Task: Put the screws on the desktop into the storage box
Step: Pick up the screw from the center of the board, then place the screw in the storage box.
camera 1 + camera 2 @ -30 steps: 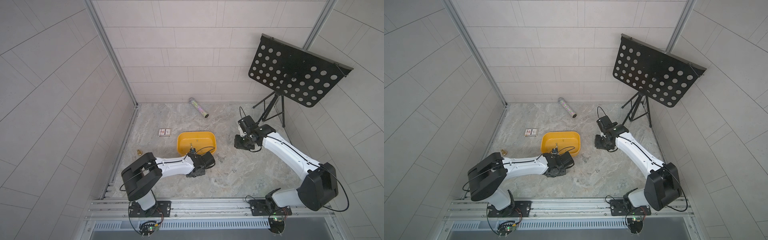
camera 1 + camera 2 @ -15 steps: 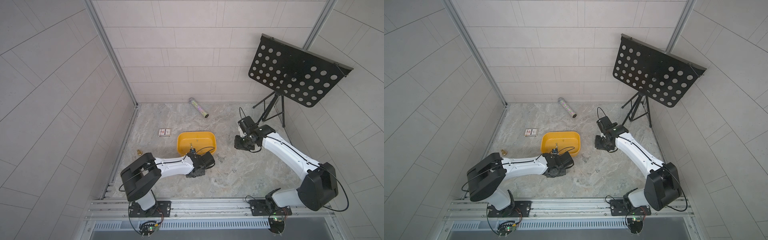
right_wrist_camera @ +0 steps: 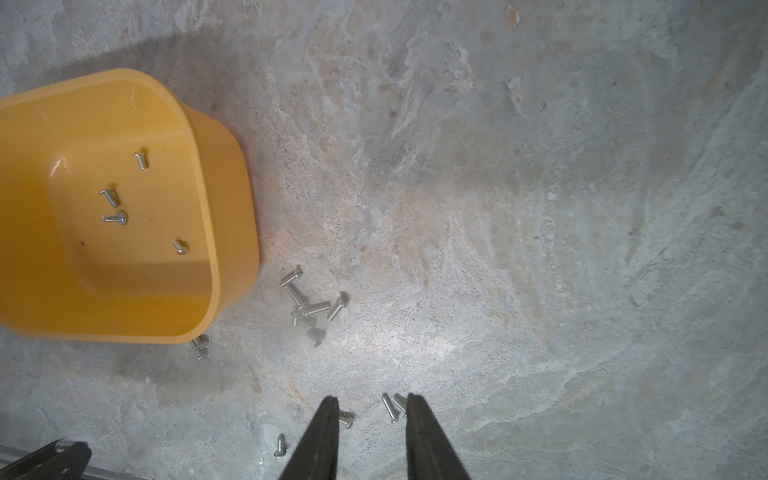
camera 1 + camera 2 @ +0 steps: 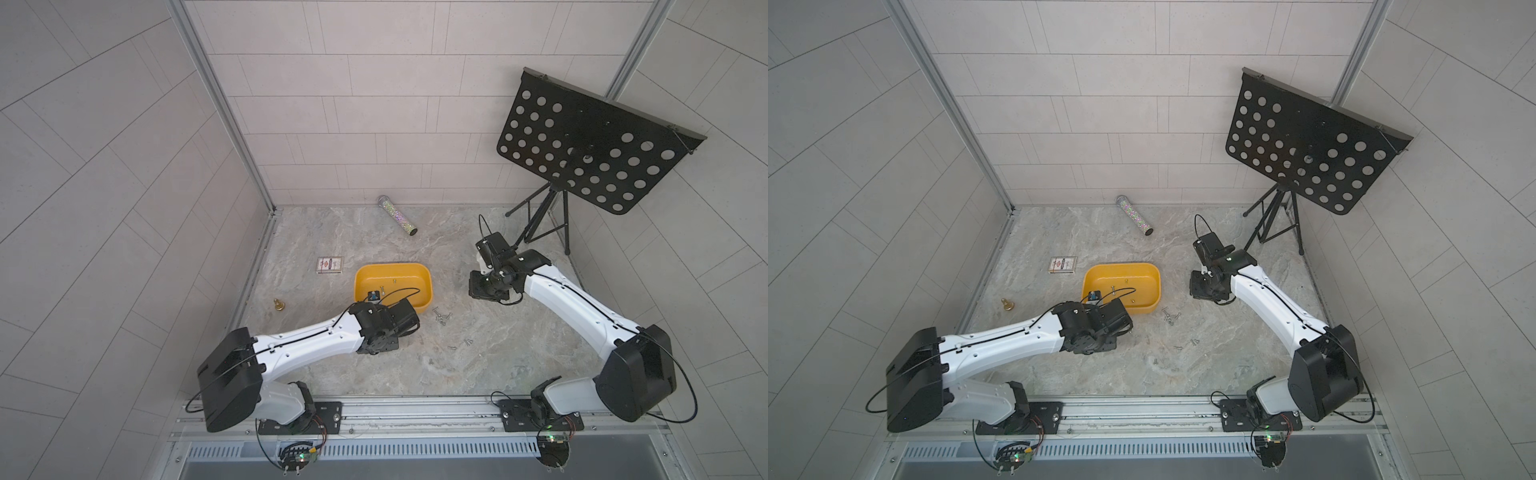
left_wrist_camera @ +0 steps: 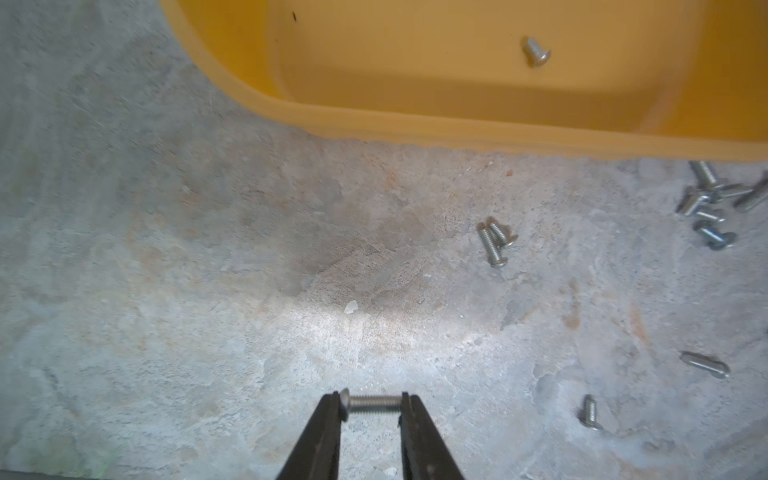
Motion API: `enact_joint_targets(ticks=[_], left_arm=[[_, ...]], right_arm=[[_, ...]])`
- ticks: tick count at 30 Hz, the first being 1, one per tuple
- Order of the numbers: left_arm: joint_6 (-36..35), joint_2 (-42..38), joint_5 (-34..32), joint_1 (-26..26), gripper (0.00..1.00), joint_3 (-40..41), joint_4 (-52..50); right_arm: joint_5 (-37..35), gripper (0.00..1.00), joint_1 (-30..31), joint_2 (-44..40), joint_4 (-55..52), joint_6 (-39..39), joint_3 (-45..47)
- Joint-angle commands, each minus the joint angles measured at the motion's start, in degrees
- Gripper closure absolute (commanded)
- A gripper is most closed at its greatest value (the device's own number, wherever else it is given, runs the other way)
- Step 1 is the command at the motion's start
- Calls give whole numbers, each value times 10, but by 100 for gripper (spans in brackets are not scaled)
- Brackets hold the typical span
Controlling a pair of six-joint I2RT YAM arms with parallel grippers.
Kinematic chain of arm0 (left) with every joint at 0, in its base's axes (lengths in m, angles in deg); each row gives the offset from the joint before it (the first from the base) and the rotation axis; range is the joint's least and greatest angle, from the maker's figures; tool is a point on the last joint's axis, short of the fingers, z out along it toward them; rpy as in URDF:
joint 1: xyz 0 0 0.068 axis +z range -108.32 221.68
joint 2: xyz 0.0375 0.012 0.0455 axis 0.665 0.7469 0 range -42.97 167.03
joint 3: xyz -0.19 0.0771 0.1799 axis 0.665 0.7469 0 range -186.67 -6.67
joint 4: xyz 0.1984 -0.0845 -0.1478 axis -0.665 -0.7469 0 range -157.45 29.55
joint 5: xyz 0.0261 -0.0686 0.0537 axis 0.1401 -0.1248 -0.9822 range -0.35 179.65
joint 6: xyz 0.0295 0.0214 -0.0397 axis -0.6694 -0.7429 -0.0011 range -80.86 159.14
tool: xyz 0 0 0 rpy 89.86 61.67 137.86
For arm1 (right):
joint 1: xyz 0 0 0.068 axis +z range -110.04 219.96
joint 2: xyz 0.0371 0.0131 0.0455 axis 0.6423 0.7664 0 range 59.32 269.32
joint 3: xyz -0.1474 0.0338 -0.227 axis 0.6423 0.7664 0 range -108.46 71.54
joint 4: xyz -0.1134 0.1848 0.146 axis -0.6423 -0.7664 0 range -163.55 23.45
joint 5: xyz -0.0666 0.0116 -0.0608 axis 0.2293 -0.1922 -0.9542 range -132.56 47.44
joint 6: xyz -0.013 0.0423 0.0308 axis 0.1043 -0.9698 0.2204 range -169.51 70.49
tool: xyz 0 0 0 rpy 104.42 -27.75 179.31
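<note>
Both top views looked down on the whole surface; wrist views sat close above it, sharing the storage box.

Yellow storage box, silver-grey screws

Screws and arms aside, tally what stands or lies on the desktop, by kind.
yellow storage box: 1
printed card box: 1
brass bell-shaped thing: 1
glittery tube: 1
black music stand: 1
Total: 5
</note>
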Motion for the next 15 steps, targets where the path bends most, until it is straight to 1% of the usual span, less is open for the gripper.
enact_joint_targets(ticks=[1,3,6,11,15], left_arm=[[-27,-8,-53,2,70,-50,-70],[-44,-5,-65,10,70,-73,-69],[-80,11,-62,40,70,-105,-55],[-143,67,-31,100,70,-164,-34],[-186,133,8,149,70,-214,-25]], right_arm=[[-6,68,0,-10,-8,-6,-3],[-6,68,0,-12,-9,-6,-3],[-6,68,0,-14,-12,-4,-4],[-8,68,0,-17,-17,0,-4],[-10,68,0,-18,-19,2,-2]])
